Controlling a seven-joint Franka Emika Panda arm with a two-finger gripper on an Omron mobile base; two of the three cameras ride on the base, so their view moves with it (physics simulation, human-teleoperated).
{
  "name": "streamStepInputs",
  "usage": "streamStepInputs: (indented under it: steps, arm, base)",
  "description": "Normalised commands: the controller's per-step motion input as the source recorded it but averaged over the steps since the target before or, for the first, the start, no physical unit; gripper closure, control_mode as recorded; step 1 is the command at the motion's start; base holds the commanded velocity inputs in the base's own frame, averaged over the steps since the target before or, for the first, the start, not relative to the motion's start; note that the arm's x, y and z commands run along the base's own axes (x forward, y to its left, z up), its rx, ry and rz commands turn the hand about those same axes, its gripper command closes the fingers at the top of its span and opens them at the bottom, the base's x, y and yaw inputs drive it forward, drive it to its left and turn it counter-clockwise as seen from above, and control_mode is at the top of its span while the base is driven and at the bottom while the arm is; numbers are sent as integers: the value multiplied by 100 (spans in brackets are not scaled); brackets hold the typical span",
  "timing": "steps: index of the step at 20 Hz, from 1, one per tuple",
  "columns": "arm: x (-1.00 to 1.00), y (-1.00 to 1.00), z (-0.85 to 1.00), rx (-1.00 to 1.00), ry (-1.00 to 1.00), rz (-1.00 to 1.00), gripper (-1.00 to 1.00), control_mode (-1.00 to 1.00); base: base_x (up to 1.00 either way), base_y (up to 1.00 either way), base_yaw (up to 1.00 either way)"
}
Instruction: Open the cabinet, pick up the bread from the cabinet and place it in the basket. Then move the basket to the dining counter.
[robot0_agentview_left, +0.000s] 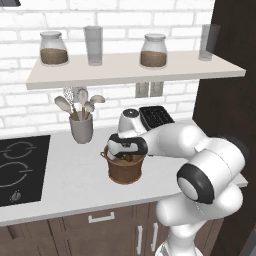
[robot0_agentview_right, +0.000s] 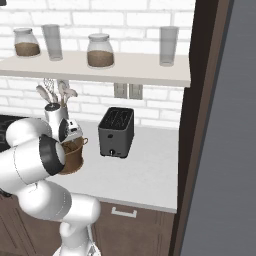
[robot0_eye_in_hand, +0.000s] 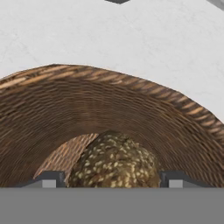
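Note:
The round brown woven basket (robot0_agentview_left: 125, 172) stands on the white worktop in front of the toaster and also shows in the right base view (robot0_agentview_right: 74, 155). My gripper (robot0_agentview_left: 122, 157) reaches down into its mouth from above. In the hand view the seeded dark brown bread (robot0_eye_in_hand: 114, 164) sits low inside the basket's woven wall (robot0_eye_in_hand: 109, 100). It spans the whole gap between my two fingertips, and my gripper (robot0_eye_in_hand: 112, 181) is closed on it. The dining counter is out of view.
A black toaster (robot0_agentview_right: 116, 132) stands just behind the basket and a grey utensil pot (robot0_agentview_left: 81, 127) to its left. A black cooktop (robot0_agentview_left: 20, 167) lies at far left. A shelf (robot0_agentview_left: 135, 70) with jars and glasses hangs above. A tall dark panel (robot0_agentview_right: 200, 125) rises on the right.

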Motion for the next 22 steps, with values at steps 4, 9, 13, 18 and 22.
streamStepInputs:
  steps: [4, 9, 13, 18, 22]
  arm:
    - [0, 0, 32, 0, 0, 0, -100, -100]
    - [0, 0, 28, 0, 0, -2, -100, -100]
    - [-28, -3, 32, 0, 0, -10, -100, -100]
    - [-84, -11, 33, 2, 0, -24, -100, -100]
    - [-32, -48, 48, 5, 0, -30, -100, -100]
  base:
    - [0, 0, 0]
    - [0, 0, 0]
    - [0, 0, 0]
    - [0, 0, 0]
    - [0, 0, 0]
